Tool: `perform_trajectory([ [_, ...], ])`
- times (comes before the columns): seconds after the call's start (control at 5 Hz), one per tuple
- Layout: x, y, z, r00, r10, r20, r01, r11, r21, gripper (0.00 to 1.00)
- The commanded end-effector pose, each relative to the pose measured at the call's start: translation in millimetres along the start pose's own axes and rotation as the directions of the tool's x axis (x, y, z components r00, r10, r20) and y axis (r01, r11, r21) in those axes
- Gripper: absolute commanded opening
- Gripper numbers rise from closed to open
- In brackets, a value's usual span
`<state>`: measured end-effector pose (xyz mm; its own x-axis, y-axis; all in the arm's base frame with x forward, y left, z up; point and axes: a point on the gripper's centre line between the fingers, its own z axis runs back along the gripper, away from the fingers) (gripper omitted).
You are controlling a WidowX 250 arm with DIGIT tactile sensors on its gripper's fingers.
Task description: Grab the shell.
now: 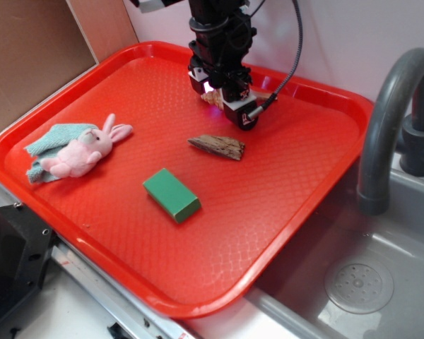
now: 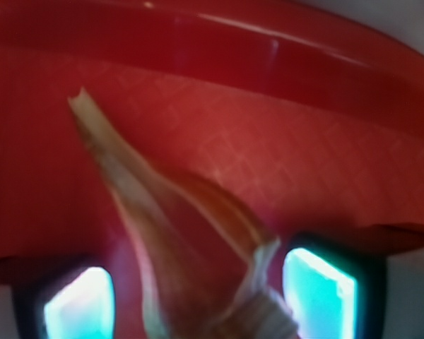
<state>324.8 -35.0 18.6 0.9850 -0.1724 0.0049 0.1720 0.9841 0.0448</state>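
On the tray, toward its left edge: a toy rabbit lying partly on a cloth. Near the tray's middle, toward the front: a block. Behind and to the right of the block, well apart from it: a wood piece. Farther back, near the rear rim: the shell, under the gripper, between its fingers, tail pointing toward the rim. Right of the tray: a sink with a faucet standing behind the drain.
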Motion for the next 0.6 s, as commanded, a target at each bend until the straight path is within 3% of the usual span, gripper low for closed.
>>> perform_trajectory([
  [0.0, 3.1, -7.4, 6.3, 1.000, 0.012, 0.014, -0.012, 1.000, 0.008, 0.00],
  [0.2, -3.6, -10.7, 14.5, 1.000, 0.029, 0.005, -0.029, 1.000, -0.007, 0.00],
  [0.4, -19.3, -5.8, 64.6, 0.991, 0.133, 0.035, -0.131, 0.990, -0.050, 0.00],
])
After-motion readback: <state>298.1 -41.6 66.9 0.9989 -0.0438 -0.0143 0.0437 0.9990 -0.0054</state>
